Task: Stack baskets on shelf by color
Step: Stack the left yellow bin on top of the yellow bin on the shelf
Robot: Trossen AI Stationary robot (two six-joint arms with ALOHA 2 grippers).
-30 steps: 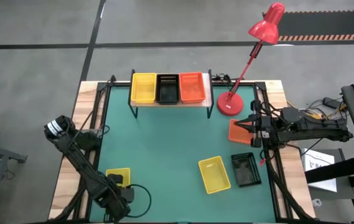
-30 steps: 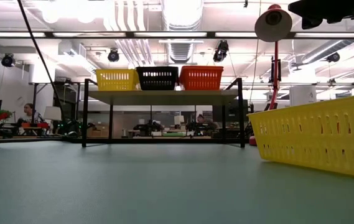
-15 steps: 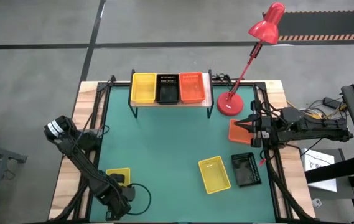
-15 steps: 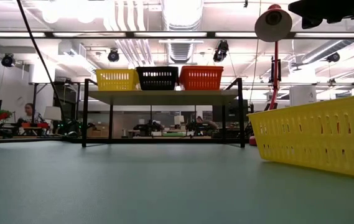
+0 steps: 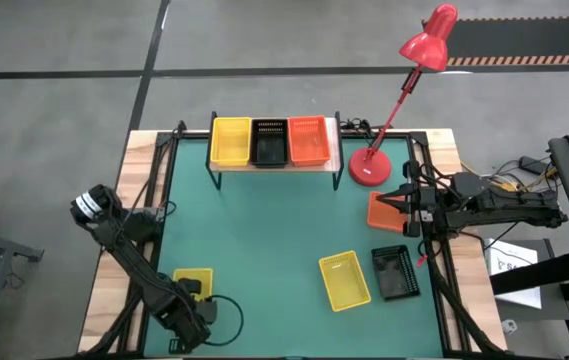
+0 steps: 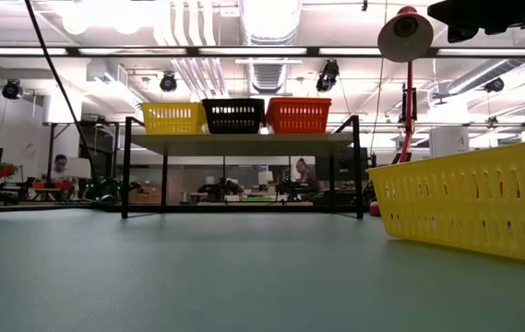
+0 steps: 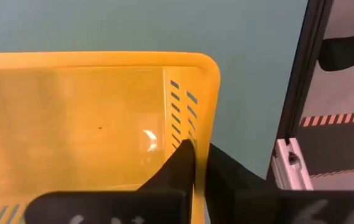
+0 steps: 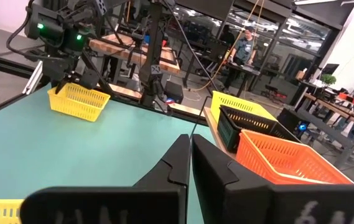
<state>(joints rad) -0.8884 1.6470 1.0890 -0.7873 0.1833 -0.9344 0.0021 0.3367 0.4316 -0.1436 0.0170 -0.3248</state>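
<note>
Left gripper (image 7: 198,165) clamps the side wall of a yellow basket (image 7: 89,118) at the table's near-left corner, one finger inside, one outside. Right gripper (image 8: 190,155), fingers pressed together, hovers beside an orange basket (image 5: 382,211); the shelf (image 5: 274,160), far ahead, holds yellow, black and orange baskets.

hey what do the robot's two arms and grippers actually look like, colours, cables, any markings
Both arms are dark, nearly black, built of slim jointed links. The left arm carries a pale grey-white cylindrical joint near its base and a black cable looping beside its gripper. The right arm is equally dark, ending in a blocky gripper. Fingers are matte black, tapered wedges. No readable markings.
</note>
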